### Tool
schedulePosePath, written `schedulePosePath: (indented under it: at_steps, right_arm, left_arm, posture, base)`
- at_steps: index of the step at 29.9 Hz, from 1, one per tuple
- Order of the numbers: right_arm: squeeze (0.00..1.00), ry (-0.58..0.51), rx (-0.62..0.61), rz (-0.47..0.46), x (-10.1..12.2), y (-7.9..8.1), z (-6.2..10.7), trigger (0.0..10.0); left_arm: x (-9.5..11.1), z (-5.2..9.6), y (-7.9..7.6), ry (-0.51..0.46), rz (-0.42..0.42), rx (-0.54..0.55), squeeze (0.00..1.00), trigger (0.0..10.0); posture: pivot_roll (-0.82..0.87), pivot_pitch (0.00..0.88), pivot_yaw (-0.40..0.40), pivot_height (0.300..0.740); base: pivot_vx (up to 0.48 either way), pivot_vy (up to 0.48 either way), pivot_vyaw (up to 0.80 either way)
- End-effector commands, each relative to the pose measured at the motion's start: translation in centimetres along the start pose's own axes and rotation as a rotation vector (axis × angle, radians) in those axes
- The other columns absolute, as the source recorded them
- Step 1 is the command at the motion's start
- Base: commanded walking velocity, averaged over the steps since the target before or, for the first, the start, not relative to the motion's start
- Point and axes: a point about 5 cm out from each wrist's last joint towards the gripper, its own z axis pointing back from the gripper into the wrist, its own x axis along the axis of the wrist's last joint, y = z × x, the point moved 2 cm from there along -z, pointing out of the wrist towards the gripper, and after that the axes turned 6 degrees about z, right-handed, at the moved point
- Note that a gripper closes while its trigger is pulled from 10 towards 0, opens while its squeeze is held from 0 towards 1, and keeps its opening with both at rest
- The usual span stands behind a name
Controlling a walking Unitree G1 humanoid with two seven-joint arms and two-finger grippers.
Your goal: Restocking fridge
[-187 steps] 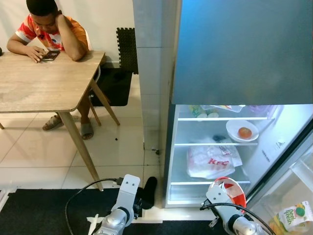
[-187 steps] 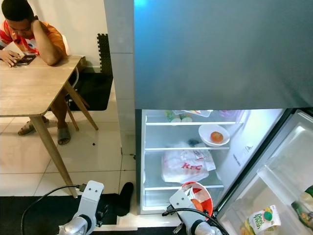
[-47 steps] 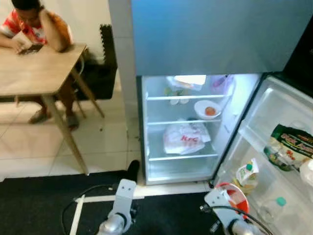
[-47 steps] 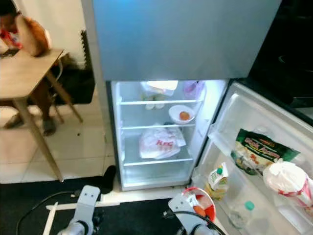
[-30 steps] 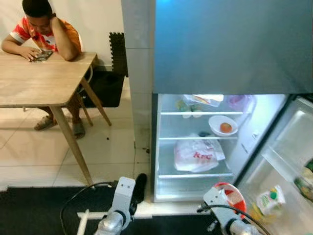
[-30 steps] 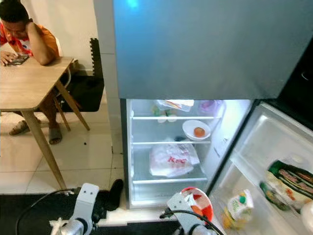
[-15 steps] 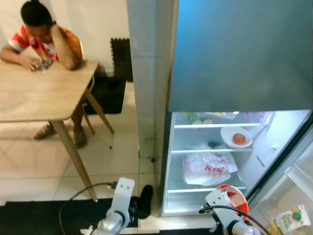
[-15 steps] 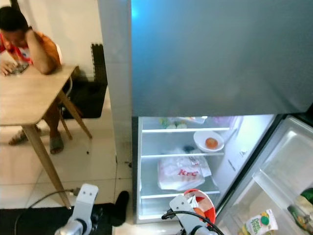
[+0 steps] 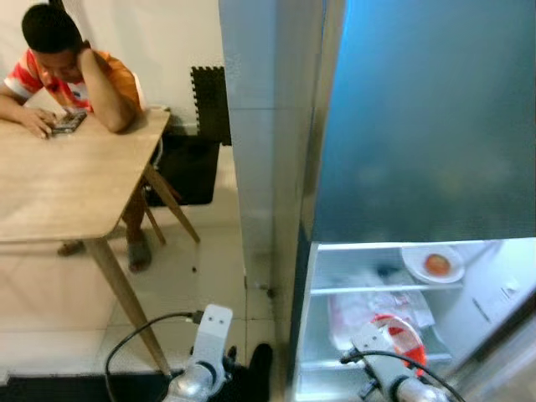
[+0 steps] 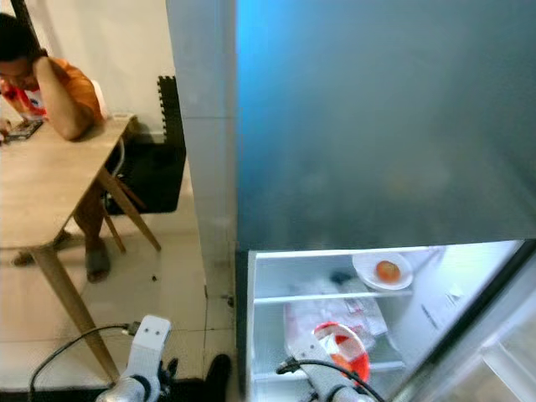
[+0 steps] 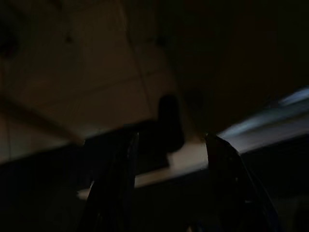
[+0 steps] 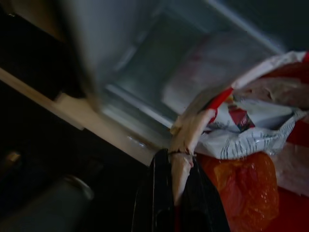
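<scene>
**Q:** ok so what's the right gripper doing? can't read it from my end

**A:** I've got the right gripper (image 12: 176, 193) clenched on the rim of a red and white bucket (image 12: 251, 145). In my right wrist view the two black fingers pinch the paper edge between them, and there's crumpled wrappers plus an orange plastic bag inside. From the head cam the bucket (image 10: 339, 350) sits low in frame, in front of the open fridge (image 10: 335, 318), level with the lower shelf.

**Q:** and what's in the fridge?

**A:** A white bowl (image 9: 431, 264) with something orange-red in it on the upper shelf, toward the right side. Below it a white plastic bag (image 10: 335, 322) with red print on the next shelf down, right behind the bucket from where I'm looking. The upper door (image 9: 427, 126) is shut, big blue-grey panel.

**Q:** left arm?

**A:** The left gripper (image 11: 169, 193) hangs idle well above the floor, fingers spread apart with nothing between them. That view is really dark. Also a person (image 9: 71, 75) sits at the wooden table (image 9: 67, 184) on the left, leaning over a phone (image 9: 65, 124).
</scene>
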Motion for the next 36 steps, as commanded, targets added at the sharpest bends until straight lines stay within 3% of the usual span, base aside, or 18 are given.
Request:
schedulePosePath:
  at_steps: [1, 17, 26, 28, 36]
  right_arm:
    - [0.0, -0.026, -0.016, -0.007, 0.7, -0.2, -0.1, 10.0]
    - [0.0, -0.01, -0.018, -0.015, 0.2, -0.3, 0.0, 10.0]
    - [0.0, 0.087, 0.003, -0.056, -2.5, 0.6, 0.4, 10.0]
    - [0.0, 0.147, 0.009, -0.149, -4.1, 1.0, 0.8, 10.0]
    - [0.0, 0.167, -0.008, -0.169, -4.2, 0.7, 0.7, 10.0]
  left_arm:
    - [-0.8, 0.2, 0.0, 0.023, 0.006, 0.001, 0.0, 10.0]
    - [-1.3, 0.3, -0.2, 0.039, 0.006, 0.004, 0.0, 10.0]
    - [-6.1, 2.2, 1.9, 0.208, 0.085, 0.103, 0.0, 10.0]
    - [-7.5, 2.9, 2.3, 0.255, 0.107, 0.124, 0.0, 10.0]
    - [-8.1, 3.2, 2.4, 0.276, 0.128, 0.131, 0.0, 10.0]
  posture:
    - [-0.03, 0.0, -0.016, 0.74]
    - [-0.03, 0.0, -0.017, 0.74]
    - [-0.02, 0.0, -0.017, 0.74]
    - [-0.02, 0.0, -0.023, 0.74]
    - [-0.02, 0.0, -0.024, 0.74]
  base:
    - [0.322, 0.0, 0.0]
    - [0.0, 0.0, 0.0]
    - [0.0, 0.0, 0.0]
    - [0.0, 0.0, 0.0]
    - [0.0, 0.0, 0.0]
